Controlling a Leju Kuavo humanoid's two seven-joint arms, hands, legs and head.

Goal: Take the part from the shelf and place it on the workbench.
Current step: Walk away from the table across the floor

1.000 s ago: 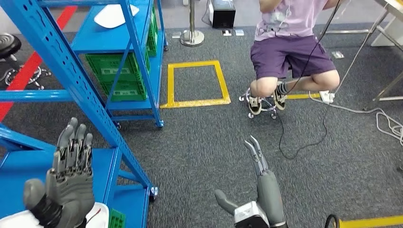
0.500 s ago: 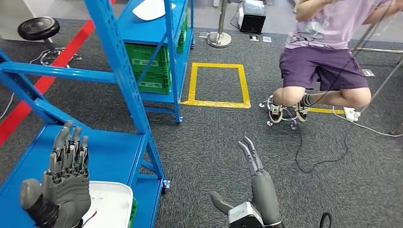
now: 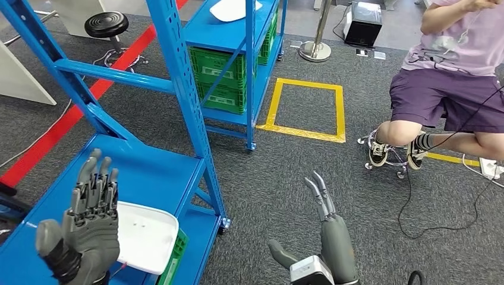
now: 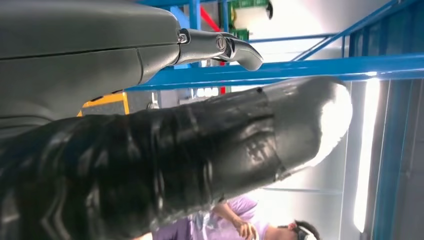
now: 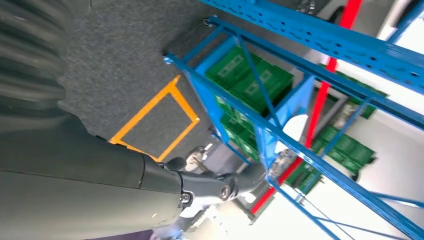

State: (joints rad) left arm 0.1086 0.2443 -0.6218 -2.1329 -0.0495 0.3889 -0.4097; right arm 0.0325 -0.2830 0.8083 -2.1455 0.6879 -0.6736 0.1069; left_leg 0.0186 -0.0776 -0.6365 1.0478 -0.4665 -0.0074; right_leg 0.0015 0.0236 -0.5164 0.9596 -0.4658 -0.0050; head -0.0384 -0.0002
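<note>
left hand point(image 3: 89, 228) spread, empty, over white part point(image 3: 145, 234) | right hand point(image 3: 324, 237) spread, empty | crate point(image 3: 221, 74) lettering unreadable

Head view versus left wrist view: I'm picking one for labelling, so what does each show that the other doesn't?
The head view alone shows the white tray on the blue shelf, the right hand, green crates and the yellow floor square. The left wrist view alone gives a close look at the left hand's thumb. Both share the left hand, blue shelf beams and the seated person.
</note>
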